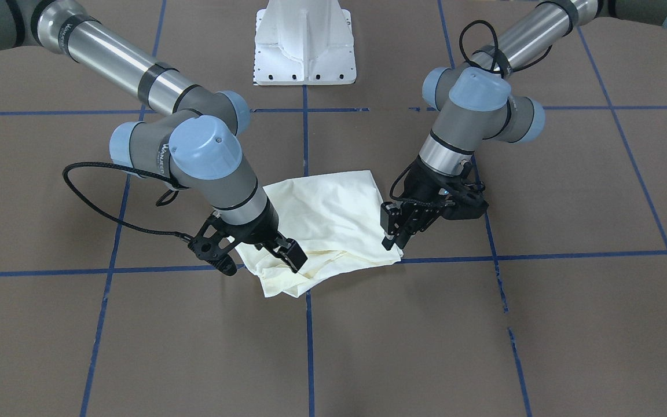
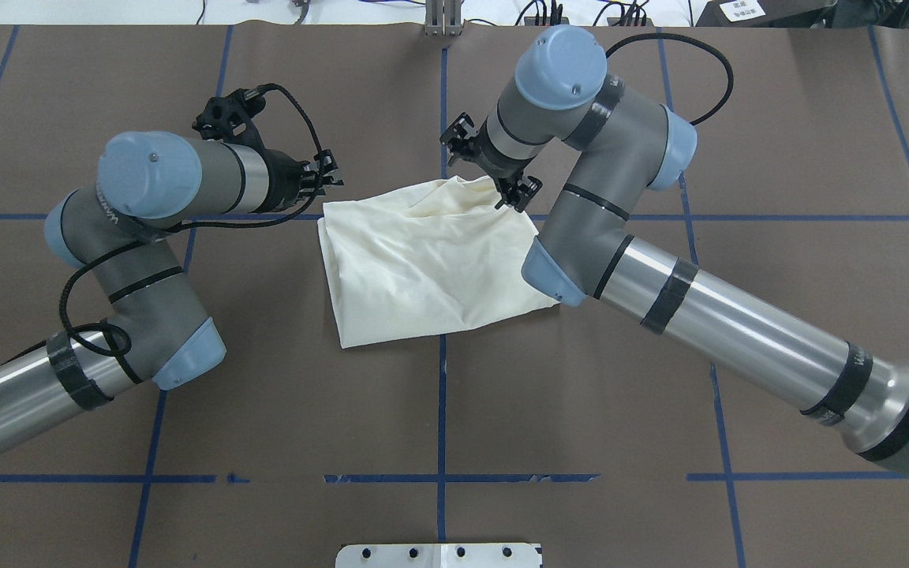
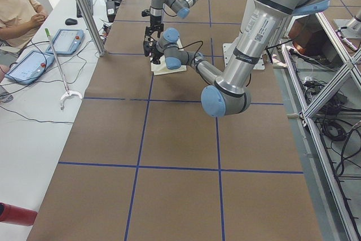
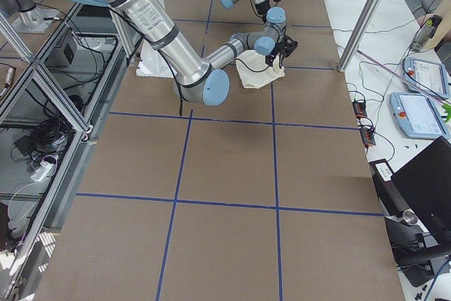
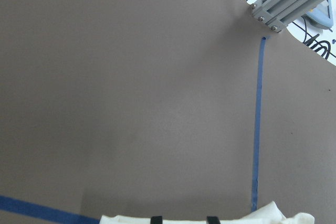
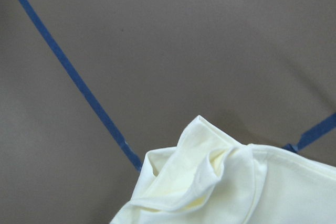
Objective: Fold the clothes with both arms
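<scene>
Two arms over the table [image 1: 542, 324], one shirt between them. The single cream shirt [image 1: 327, 214] lies mid-table, out in front of the one white pedestal base [image 1: 304, 52], straddling the centre line of the blue tape grid [image 1: 542, 255]. It is folded into a rough, rumpled rectangle with only plain fabric showing (no print in any view). The left arm [image 1: 472, 110] reaches in with its wrist angled down, and the left gripper [image 1: 394, 238] sits right at the shirt's far left corner. In the left wrist view its two fingertips [image 5: 156, 219] poke up at the bottom edge with a clear gap between them, so they are parted, with cream cloth lying just beyond the tips. The right arm [image 1: 206, 156] bends over the other side, and the right gripper [image 1: 280, 255] hovers above the far right corner, where the fabric is bunched and stands a little higher than the rest. One finger hangs over the cloth there, but this pair is wide open, not pinching the fabric. The right wrist view gives only the bunched corner and two tape lines, no fingers. The near edge of the shirt lies flat and untouched on the brown surface. At the side table on the left sits one person [image 3: 17, 9] with two tablet-like screens [image 3: 70, 39] in front of them.
</scene>
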